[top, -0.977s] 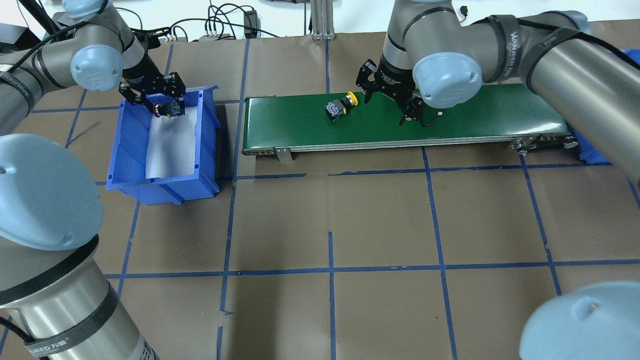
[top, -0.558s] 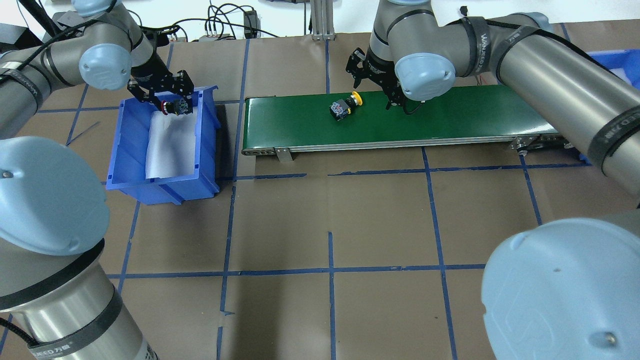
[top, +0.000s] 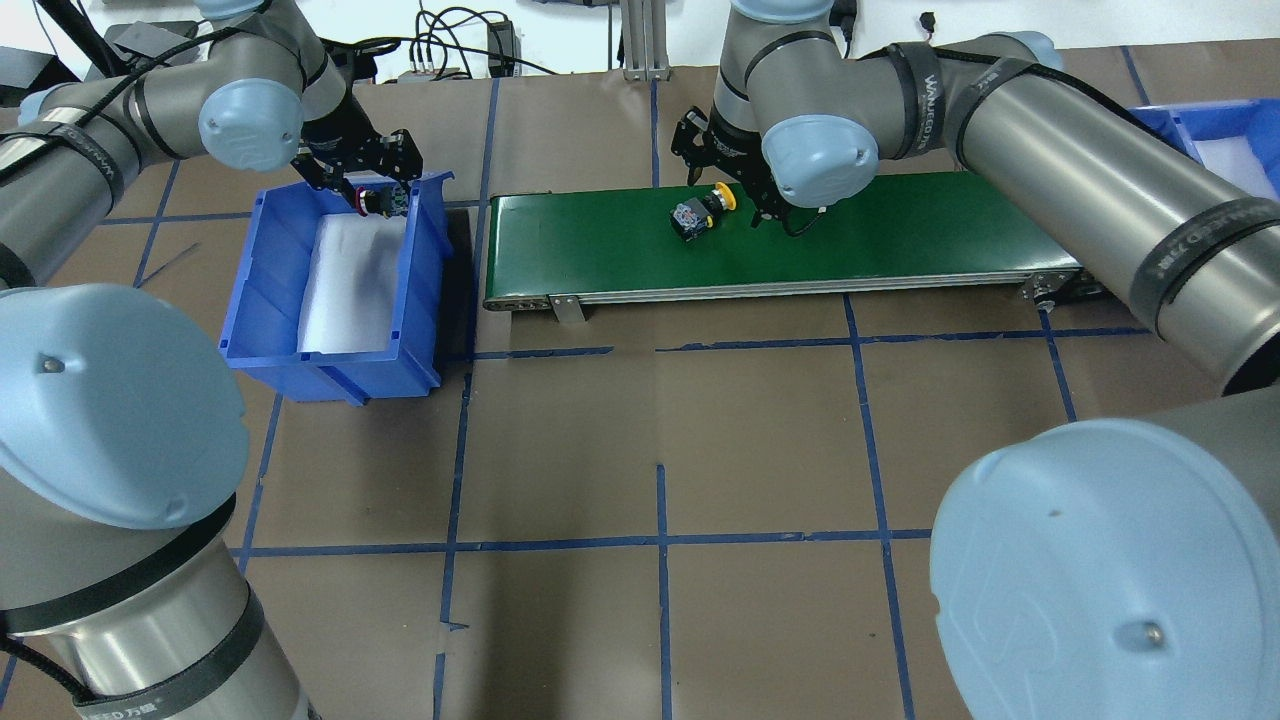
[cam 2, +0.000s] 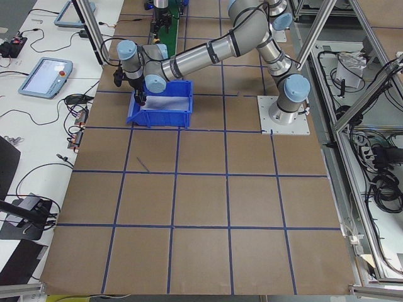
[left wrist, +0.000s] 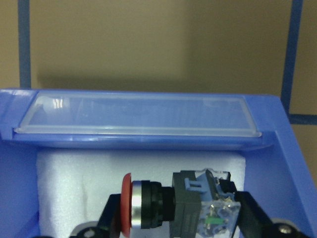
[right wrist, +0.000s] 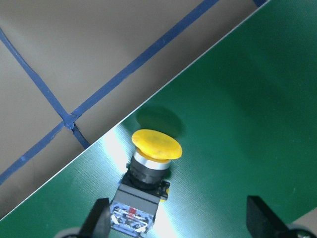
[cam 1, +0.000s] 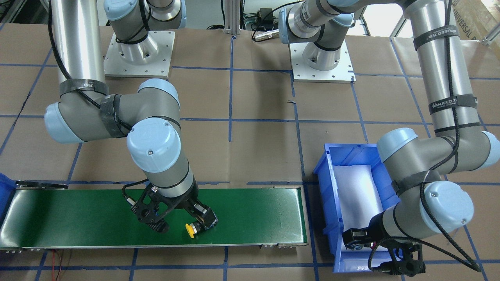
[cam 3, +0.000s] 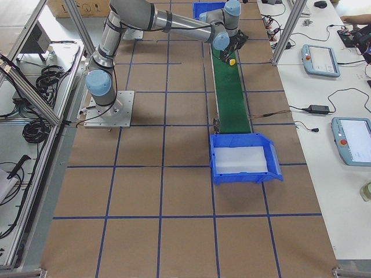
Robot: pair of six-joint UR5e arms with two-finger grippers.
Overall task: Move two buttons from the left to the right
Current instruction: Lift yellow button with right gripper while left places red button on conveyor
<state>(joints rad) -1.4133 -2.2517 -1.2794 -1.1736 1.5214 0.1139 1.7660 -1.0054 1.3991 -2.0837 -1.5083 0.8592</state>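
Note:
The red-capped button (left wrist: 163,206) lies sideways between the fingers of my left gripper (left wrist: 176,223), which is shut on it above the far end of the left blue bin (top: 262,300). In the overhead view the left gripper (top: 368,190) holds it near the bin's far right corner. The yellow-capped button (top: 702,212) lies on its side on the green conveyor belt (top: 900,230). My right gripper (top: 728,182) is open just above it, with its fingers on either side; the right wrist view shows the button (right wrist: 148,173) between and ahead of the fingertips (right wrist: 261,218).
White foam lines the left bin (left wrist: 74,188). A second blue bin (top: 1215,125) stands at the belt's right end and also shows in the exterior right view (cam 3: 272,159). Brown table paper with blue tape lines surrounds the belt. Cables lie at the table's far edge.
My left gripper has carried the red button up and to the right, toward the bin's far corner. My right gripper has moved left over the yellow button, which has drifted slightly right on the belt.

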